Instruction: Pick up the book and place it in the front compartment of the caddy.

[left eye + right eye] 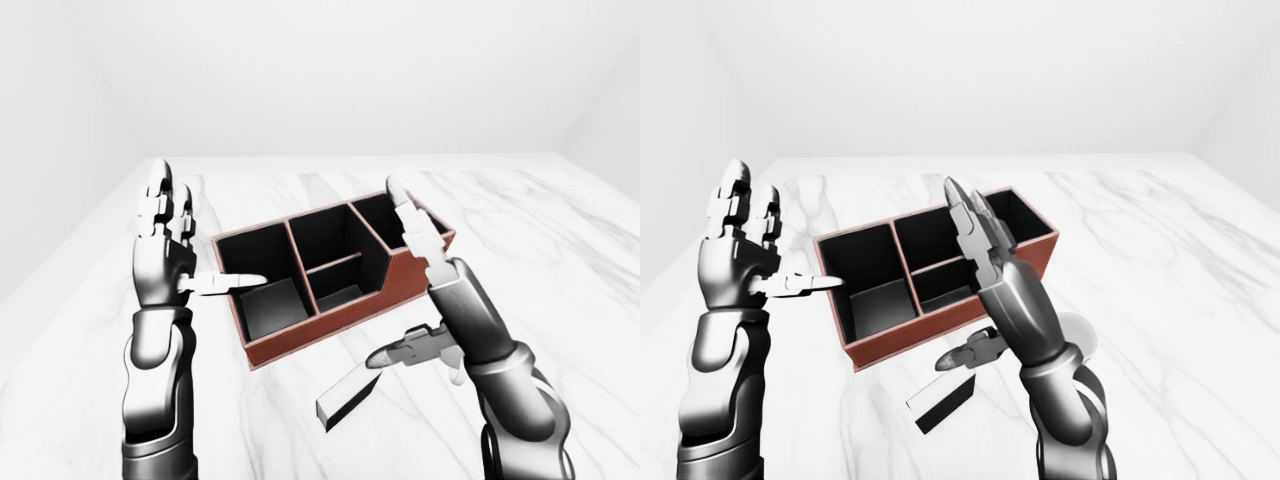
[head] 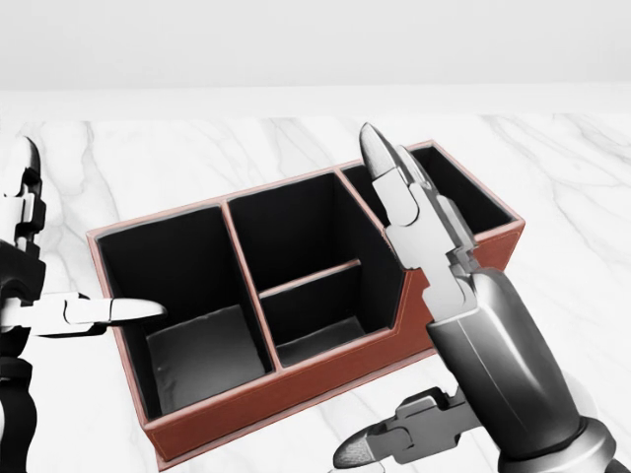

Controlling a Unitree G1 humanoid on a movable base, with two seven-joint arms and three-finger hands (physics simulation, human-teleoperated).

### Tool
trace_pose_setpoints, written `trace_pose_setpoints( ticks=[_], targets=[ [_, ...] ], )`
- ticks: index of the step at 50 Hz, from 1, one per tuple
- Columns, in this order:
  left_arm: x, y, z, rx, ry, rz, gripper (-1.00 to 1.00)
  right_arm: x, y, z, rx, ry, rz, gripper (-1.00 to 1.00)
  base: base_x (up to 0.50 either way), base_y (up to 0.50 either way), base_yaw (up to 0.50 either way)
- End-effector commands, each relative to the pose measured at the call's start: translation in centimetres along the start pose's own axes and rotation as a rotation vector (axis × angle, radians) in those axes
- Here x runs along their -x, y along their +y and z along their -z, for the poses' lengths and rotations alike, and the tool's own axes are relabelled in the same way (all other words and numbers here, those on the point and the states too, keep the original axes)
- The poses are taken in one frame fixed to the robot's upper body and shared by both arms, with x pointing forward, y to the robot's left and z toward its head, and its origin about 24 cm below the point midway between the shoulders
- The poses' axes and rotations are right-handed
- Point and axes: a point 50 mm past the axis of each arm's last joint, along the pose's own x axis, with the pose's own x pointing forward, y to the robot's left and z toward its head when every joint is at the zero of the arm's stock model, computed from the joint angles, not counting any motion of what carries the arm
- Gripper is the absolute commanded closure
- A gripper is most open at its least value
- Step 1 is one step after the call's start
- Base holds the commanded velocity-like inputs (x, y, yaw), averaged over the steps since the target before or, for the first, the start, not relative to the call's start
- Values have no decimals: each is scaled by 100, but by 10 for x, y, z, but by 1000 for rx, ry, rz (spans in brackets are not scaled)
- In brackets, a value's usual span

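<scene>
The caddy (image 1: 300, 345) is red-brown leather with black compartments and stands on the marble table. Below it in the left-eye view the book (image 1: 350, 396), thin with a pale cover and dark edge, lies flat and slanted on the marble. My right hand (image 1: 385, 272) is open: its fingers (image 2: 394, 192) point up over the caddy's right end and its thumb (image 1: 395, 353) hangs just above the book's upper end, touching nothing. At the caddy's left side my left hand (image 1: 210, 225) is open too, fingers upright and thumb (image 2: 123, 311) reaching over the left compartment's rim.
A white round object (image 1: 1083, 335) sits on the table behind my right forearm, mostly hidden. The marble table (image 1: 560, 260) stretches wide around the caddy, and its left edge (image 1: 70, 270) runs diagonally beside my left arm. Plain white walls stand beyond.
</scene>
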Motion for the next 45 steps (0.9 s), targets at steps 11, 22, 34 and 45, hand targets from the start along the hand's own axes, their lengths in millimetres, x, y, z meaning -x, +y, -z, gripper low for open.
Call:
trace_pose_setpoints(
  ticks=[11,22,34,45],
  targets=[
    [-1,2,0,-4,2,-5,-100,7,2,-13,220,53,-108,-100,0,0,0],
    [-2,2,1,-3,5,-5,-100,12,5,-12,291,115,-140,-100,0,0,0],
    [-1,2,2,-4,10,-4,-100,17,5,-18,331,134,-169,-100,0,0,0],
    [-2,3,4,-4,18,-9,-100,21,7,-18,341,156,-192,-100,0,0,0]
  ],
)
